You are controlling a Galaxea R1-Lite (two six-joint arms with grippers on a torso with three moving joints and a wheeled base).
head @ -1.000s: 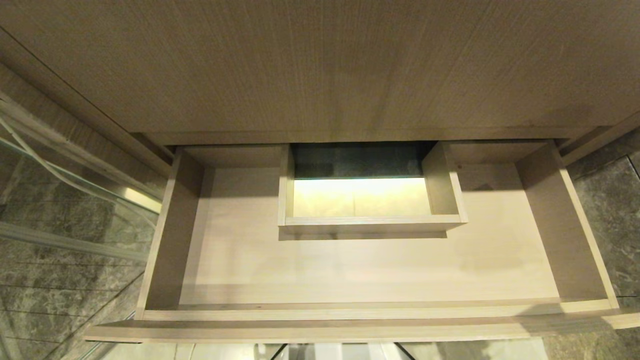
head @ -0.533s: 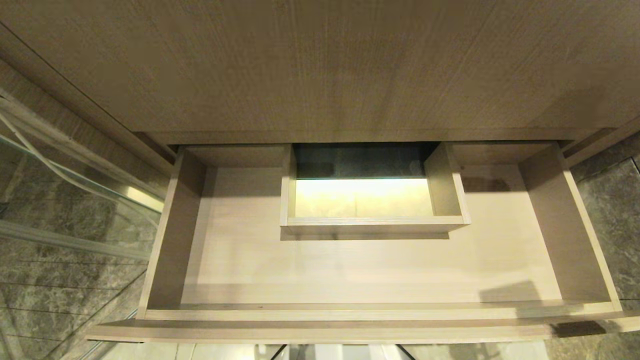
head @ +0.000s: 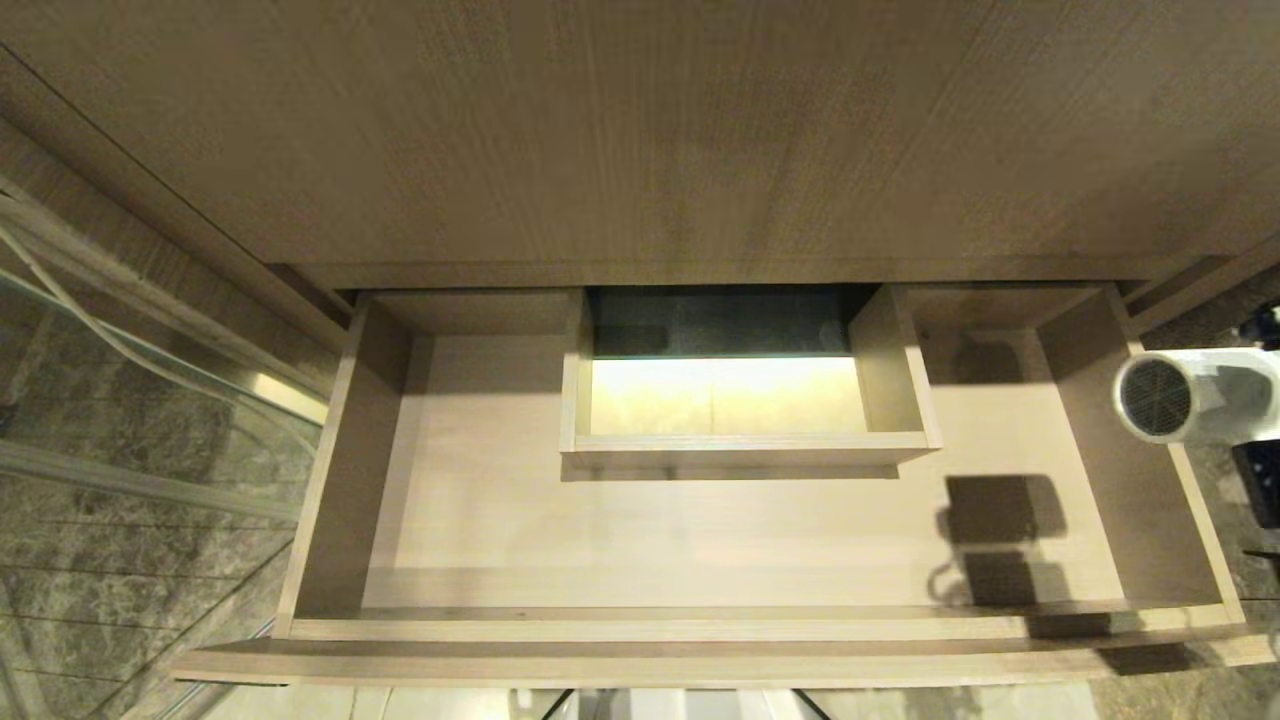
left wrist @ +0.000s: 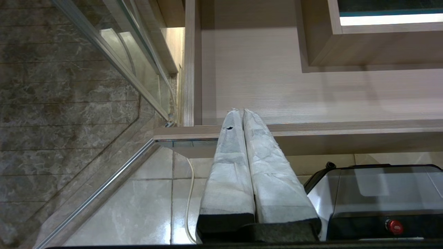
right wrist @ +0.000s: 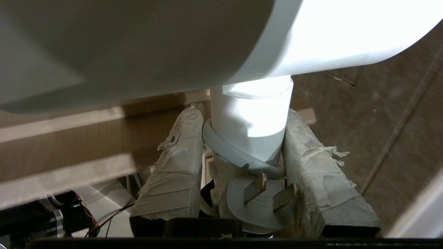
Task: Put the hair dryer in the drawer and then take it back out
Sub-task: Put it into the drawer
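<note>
Hair dryer (head: 1190,396): one, white; at the right edge of the head view, just over the drawer's right wall, round dark grille facing frame-left.
Handle (right wrist: 254,117): clamped between the two padded fingers (right wrist: 173,162) of the right gripper (right wrist: 244,138); barrel crosses above the fingertips.
Plug (right wrist: 258,200): one, two flat prongs, tucked between the fingers below the handle.
Cord (right wrist: 235,154): one loop wrapped around the handle.
Drawer (head: 700,625): one, pulled open, centre of the head view; pale floor bare, one boxed cut-out (head: 745,440) mid-back.
Left gripper (left wrist: 238,112): pads pressed together, nothing held, tips at the drawer's front edge.
</note>
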